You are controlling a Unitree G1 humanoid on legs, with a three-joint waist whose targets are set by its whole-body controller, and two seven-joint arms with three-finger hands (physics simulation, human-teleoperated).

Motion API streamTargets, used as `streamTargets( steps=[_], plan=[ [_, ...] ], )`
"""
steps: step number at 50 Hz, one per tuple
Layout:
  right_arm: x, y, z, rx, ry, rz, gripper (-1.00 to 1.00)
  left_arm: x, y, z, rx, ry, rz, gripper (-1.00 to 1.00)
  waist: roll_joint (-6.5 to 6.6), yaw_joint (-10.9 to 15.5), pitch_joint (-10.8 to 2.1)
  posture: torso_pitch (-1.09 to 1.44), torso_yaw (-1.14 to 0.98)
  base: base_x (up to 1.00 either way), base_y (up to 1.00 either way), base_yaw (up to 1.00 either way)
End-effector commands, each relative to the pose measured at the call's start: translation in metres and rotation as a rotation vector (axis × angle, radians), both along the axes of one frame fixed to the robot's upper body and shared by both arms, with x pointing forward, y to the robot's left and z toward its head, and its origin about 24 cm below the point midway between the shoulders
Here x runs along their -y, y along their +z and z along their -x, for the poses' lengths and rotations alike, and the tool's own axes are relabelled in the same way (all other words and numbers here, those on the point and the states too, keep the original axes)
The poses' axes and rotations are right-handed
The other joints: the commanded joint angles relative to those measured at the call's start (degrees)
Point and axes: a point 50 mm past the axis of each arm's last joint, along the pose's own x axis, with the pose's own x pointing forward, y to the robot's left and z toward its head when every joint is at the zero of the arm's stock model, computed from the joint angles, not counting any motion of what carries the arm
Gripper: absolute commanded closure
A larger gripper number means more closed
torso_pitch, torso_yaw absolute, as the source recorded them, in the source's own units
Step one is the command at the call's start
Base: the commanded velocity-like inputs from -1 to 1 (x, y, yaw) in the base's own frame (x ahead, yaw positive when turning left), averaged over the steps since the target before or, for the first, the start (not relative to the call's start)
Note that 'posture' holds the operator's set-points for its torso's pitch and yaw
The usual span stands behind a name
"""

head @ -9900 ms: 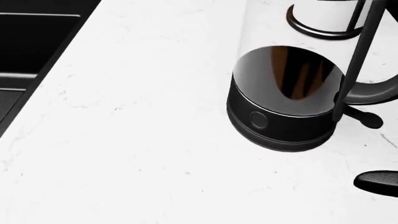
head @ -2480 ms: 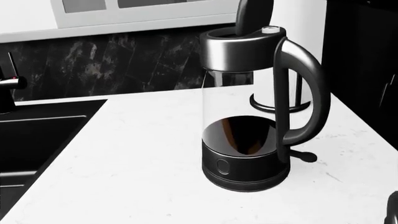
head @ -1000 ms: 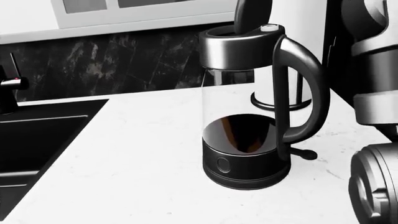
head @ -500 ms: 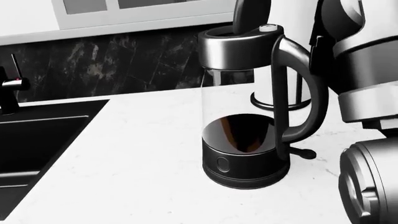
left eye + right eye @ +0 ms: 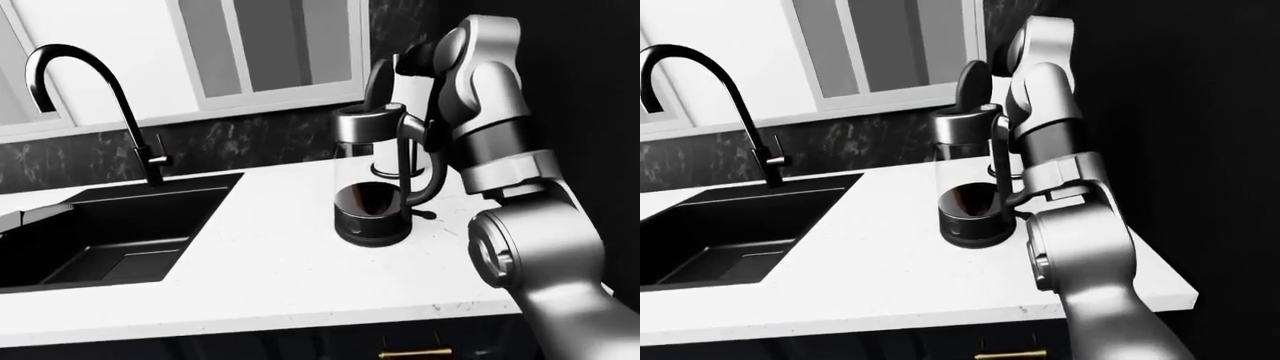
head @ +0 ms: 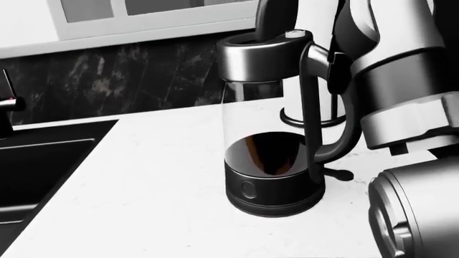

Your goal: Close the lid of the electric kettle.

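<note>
Kettle lid [image 5: 378,81], black and oval, is seen upright above the glass-bodied electric kettle [image 5: 372,180] on the white marble counter [image 5: 270,255], so closing remains undone. The right hand's [image 5: 413,60] finger spread cannot be told.

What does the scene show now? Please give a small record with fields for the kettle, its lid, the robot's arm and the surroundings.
kettle: electric kettle upright on the white counter, glass body, dark base
lid: kettle lid open, standing upright above the rim
right arm: right arm raised beside the kettle handle; right hand near the lid, contact unclear
left hand: partly in view at the left edge
sink: black sink with faucet at the view's left
</note>
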Motion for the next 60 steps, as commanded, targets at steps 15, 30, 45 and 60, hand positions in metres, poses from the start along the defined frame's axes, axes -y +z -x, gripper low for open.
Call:
streamTargets(
  steps=[15,30,45,60],
  plan=[
    [-0.038,0.011,0.001,0.074,0.1,0.012,-0.96,0.002,0.011,0.001,0.051,-0.005,-0.037,-1.0,0.63,-0.65,0.12,-0.68,0.0,0.0,0.0,0.0],
    [-0.074,-0.002,0.001,0.064,0.174,0.019,-0.96,0.002,0.013,0.002,0.056,-0.003,-0.034,-1.0,1.29,-1.57,-0.14,-0.68,0.0,0.0,0.0,0.0],
    [-0.096,0.001,0.005,0.071,0.228,0.026,-0.96,0.002,0.013,0.002,0.056,-0.003,-0.032,-1.0,1.3,-1.7,-0.25,-0.68,0.0,0.0,0.0,0.0],
    [-0.093,-0.004,0.005,0.069,0.228,0.017,-0.96,0.001,0.013,0.003,0.056,0.001,-0.031,-1.0,0.21,-0.11,-0.21,-0.68,0.0,0.0,0.0,0.0]
  ],
)
